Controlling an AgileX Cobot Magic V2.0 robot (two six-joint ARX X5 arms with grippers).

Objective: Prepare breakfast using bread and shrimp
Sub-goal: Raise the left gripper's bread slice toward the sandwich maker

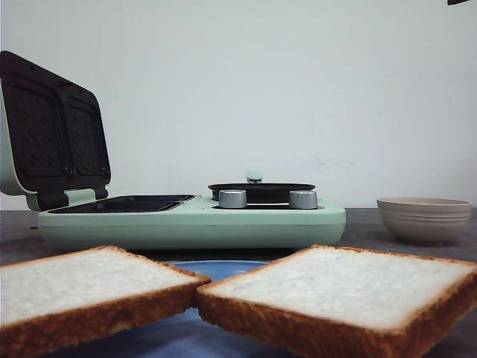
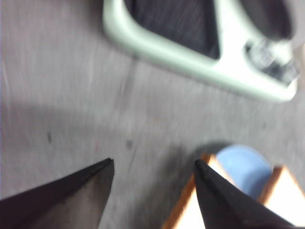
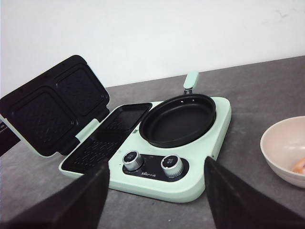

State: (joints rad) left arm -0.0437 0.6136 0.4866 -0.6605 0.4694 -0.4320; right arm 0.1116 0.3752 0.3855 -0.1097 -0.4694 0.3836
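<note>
Two bread slices (image 1: pixel 223 291) lie untouched on the near blue plate (image 1: pixel 212 268), the sandwich maker (image 1: pixel 186 220) open and bare, both claws (image 2: pixel 154 167) (image 3: pixel 156 167) spread, empty.

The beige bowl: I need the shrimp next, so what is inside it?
In the right wrist view, the beige bowl shows one small orange piece at the frame edge, likely shrimp. The rest is cut off; the front view shows only its outer wall.

Even soft light; blurred left wrist view
</note>
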